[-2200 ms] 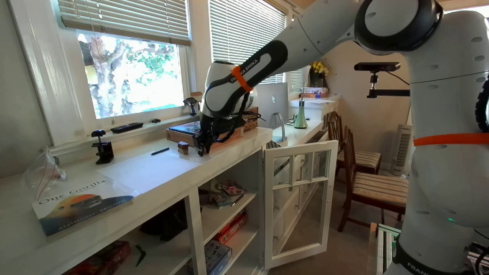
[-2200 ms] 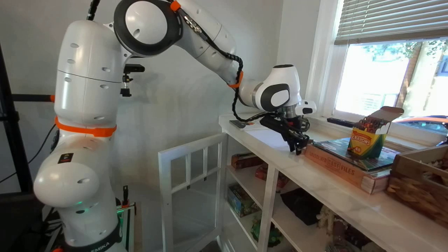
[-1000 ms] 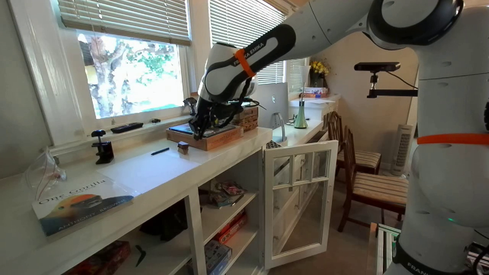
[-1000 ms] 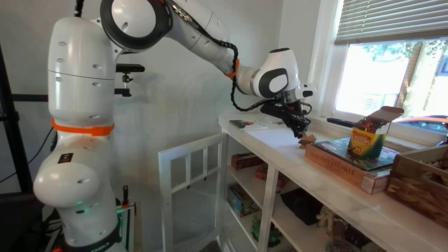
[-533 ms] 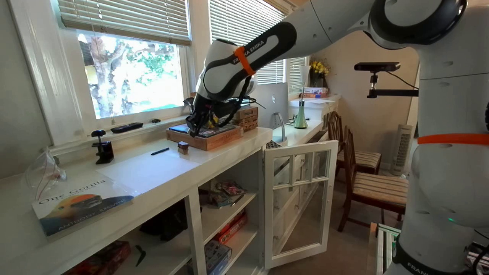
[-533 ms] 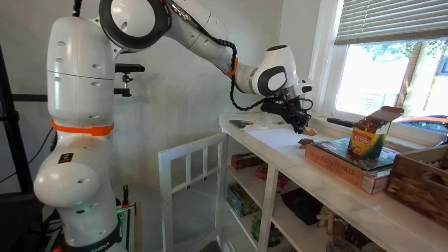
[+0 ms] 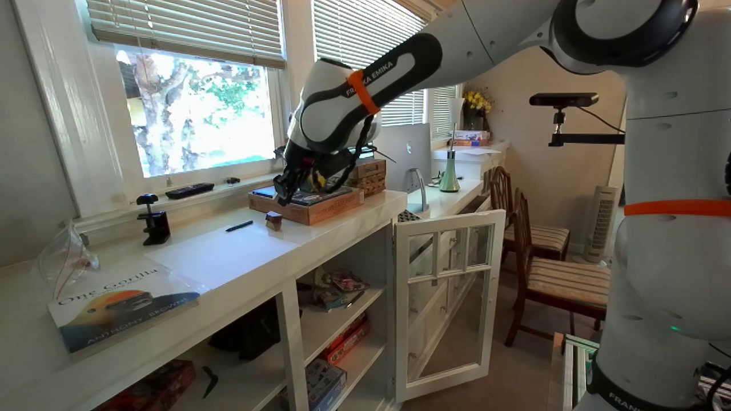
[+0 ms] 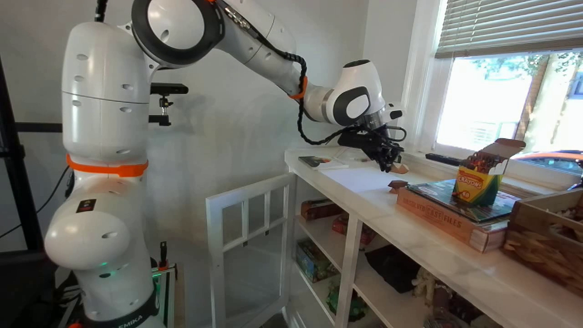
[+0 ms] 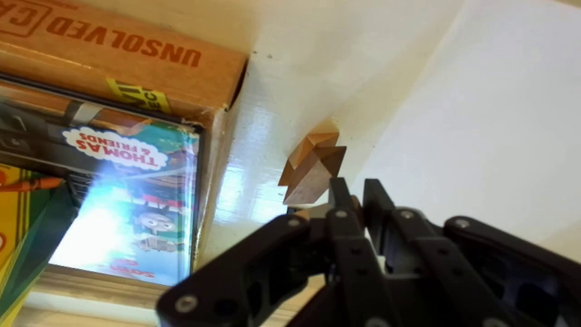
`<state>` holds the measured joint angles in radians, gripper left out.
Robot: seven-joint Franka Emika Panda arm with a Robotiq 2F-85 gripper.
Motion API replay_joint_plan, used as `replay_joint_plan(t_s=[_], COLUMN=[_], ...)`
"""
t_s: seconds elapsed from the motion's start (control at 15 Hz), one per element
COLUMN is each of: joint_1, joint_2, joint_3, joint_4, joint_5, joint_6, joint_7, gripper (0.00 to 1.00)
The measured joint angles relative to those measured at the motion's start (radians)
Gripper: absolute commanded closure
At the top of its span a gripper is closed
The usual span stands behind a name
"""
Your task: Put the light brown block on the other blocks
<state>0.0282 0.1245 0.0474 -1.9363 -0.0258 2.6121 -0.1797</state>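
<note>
White desk [image 8: 428, 241] below window [image 7: 200, 108]; hand [image 9: 356, 188] clamped on light brown block [image 8: 400, 169], near other blocks [image 9: 312, 169]; centre above them, lower gently, release

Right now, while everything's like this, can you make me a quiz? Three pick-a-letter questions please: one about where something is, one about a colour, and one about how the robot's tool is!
1. Where is the crayon box?
A) On the floor
B) On the stack of flat boxes
C) Inside the cupboard

2. What colour are the bands around the robot arm?
A) Orange
B) Blue
C) Purple

3. How is the tool?
A) Wide open, holding nothing
B) Shut on a pen
C) Shut on the light brown block

1: B, because in an exterior view the crayon box stands on top of that stack.
2: A, because the bands look bright orange in both exterior views.
3: C, because in an exterior view the light brown block sticks out from the tool, apart from the other blocks.
</note>
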Motion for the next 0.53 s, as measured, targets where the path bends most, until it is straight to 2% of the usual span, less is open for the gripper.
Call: replay_joint_plan(t_s=[0.53], joint_1=[-0.004], joint_2=[0.027], joint_3=[0.002], joint_4=[0.0], joint_5=[0.011], joint_6=[0.037], joint_7=[-0.109], gripper=[0.97])
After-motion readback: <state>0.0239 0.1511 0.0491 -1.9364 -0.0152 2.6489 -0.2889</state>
